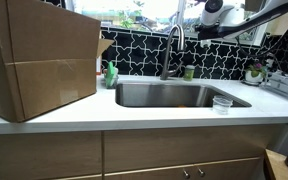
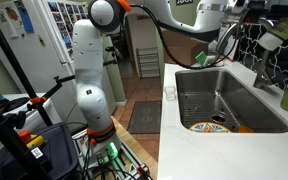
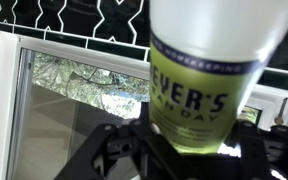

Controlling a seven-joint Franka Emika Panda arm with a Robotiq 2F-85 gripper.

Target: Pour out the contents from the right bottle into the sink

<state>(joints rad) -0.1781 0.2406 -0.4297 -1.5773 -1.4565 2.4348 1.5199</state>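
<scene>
Wrist view: smooth cylindrical bottle (image 3: 209, 25), green label (image 3: 189, 100)

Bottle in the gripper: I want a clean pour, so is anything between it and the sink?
Nothing visible blocks the bottle. The sink is open; the faucet rises at its back rim.

Daylight came through the window (image 1: 149, 8) behind the stainless steel sink (image 1: 174, 96). It blew the panes out to white in an exterior view and left a soft sheen in the basin. The large brown cardboard box (image 1: 34, 60) showed a shaded face. In the wrist view the white plastic bottle with a yellow-green label (image 3: 199, 85) loomed close and blurred, its top washed pale.
</scene>
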